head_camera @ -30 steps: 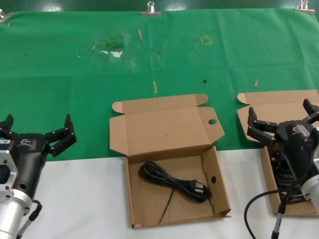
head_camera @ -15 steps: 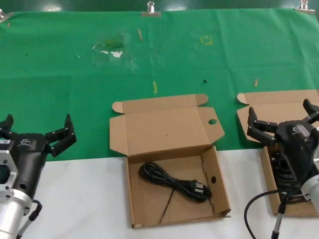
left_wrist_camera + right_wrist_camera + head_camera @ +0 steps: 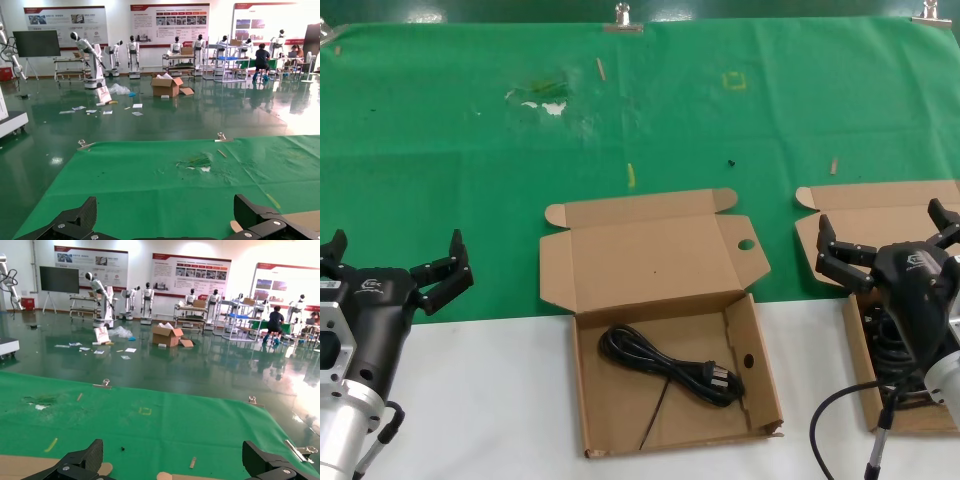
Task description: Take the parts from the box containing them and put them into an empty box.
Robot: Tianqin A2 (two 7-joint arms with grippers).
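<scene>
Cord (image 3: 668, 366) lies in centre box (image 3: 765, 395); more cords (image 3: 883, 338) fill 3 o'clock box (image 3: 855, 355); both grippers, left (image 3: 392, 268) and right (image 3: 888, 238), spread, empty.

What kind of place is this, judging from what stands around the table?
Probably a robot lab or demonstration hall: humanoid robots stand in a row along the far wall, poster boards hang above them, and metal racks stand on a glossy green floor.

We find next to no change across the three head views; the right hand (image 3: 888, 236), fingers spread above the box of cords (image 3: 905, 400), sits just where it was earlier; nothing else shifted.
</scene>
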